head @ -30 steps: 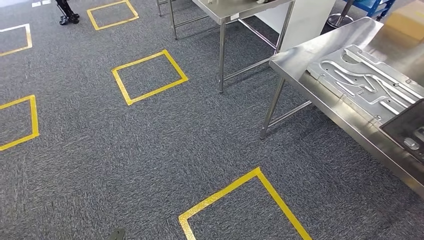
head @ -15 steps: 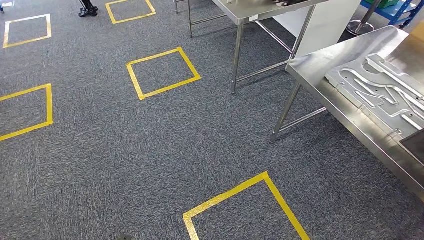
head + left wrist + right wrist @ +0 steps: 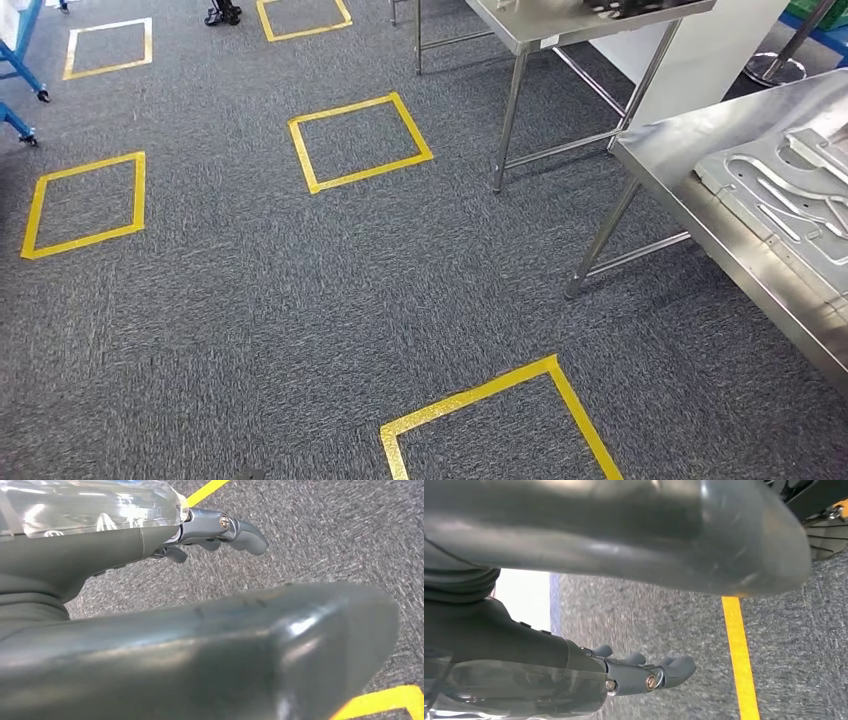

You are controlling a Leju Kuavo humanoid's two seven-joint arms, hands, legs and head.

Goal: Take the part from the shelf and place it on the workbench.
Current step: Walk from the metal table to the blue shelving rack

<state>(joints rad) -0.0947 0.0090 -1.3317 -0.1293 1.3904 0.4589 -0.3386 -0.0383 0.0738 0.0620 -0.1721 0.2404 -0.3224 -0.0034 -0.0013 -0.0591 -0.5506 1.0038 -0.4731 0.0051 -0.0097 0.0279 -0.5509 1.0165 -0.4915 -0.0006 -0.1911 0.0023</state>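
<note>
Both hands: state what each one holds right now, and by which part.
Nothing is held. The left hand and the right hand hang over the carpet with fingers loosely extended, nothing in them.

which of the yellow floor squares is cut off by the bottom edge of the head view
The nearest yellow square, in front of the steel workbench. Two of its corners and parts of three sides show; the square farther off, by the table leg, shows whole.

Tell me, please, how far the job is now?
Nothing looks done. A metal part lies on the steel bench at the right, but I cannot tell if it is the task's part. Left hand and right hand hang over carpet, holding nothing. Fetching and placing remain.
</note>
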